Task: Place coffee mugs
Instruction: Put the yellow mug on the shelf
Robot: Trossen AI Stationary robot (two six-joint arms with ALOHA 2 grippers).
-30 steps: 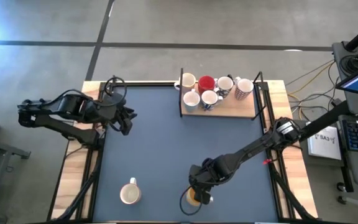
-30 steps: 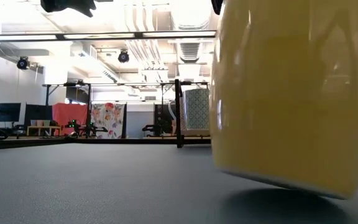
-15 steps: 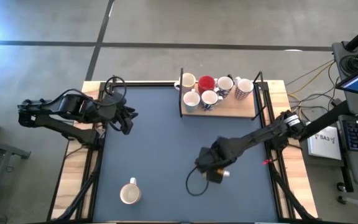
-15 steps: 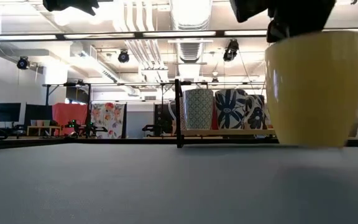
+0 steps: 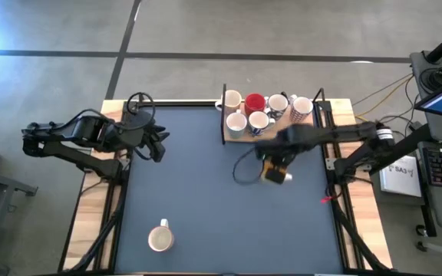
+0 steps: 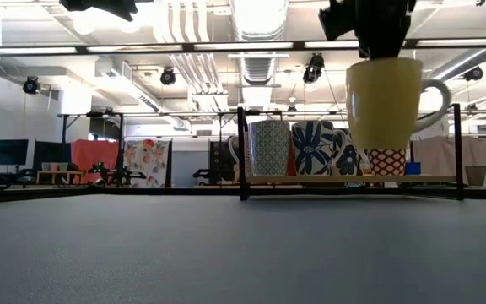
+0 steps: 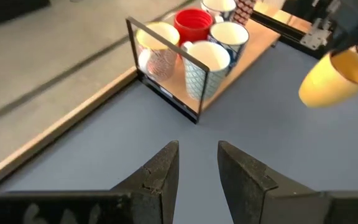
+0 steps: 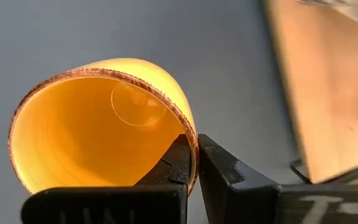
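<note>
A yellow mug (image 5: 275,173) hangs from my right gripper (image 5: 273,162) over the table's right half, just in front of the tray. It also shows in the low view (image 6: 384,101) and in the left wrist view (image 7: 335,79). Several mugs stand in the wooden tray (image 5: 298,136) at the far edge, among them a red one (image 5: 254,102) and a cream one (image 5: 232,100). One white mug (image 5: 160,238) stands alone near the table's near left. My left gripper (image 5: 158,144) waits open above the table's left side. My right gripper holds the yellow mug by its rim (image 8: 190,144), one finger inside the cup and one outside against the wall. The fingers come from above, pointing down. The mug is lifted clear of the table and hangs upright, its handle (image 6: 435,100) out to one side.
A black frame (image 5: 224,115) edges the tray, with an upright post (image 6: 241,152) at its left end. Patterned mugs (image 6: 312,148) fill the tray's left part; bare wood (image 5: 304,135) shows at its near right. The grey mat (image 5: 198,192) lies bare between the arms.
My right gripper has carried the yellow mug from the table's near edge toward the far edge and the tray, rising as it went. The mug, tilted low over the mat a second ago, now hangs upright and higher.
</note>
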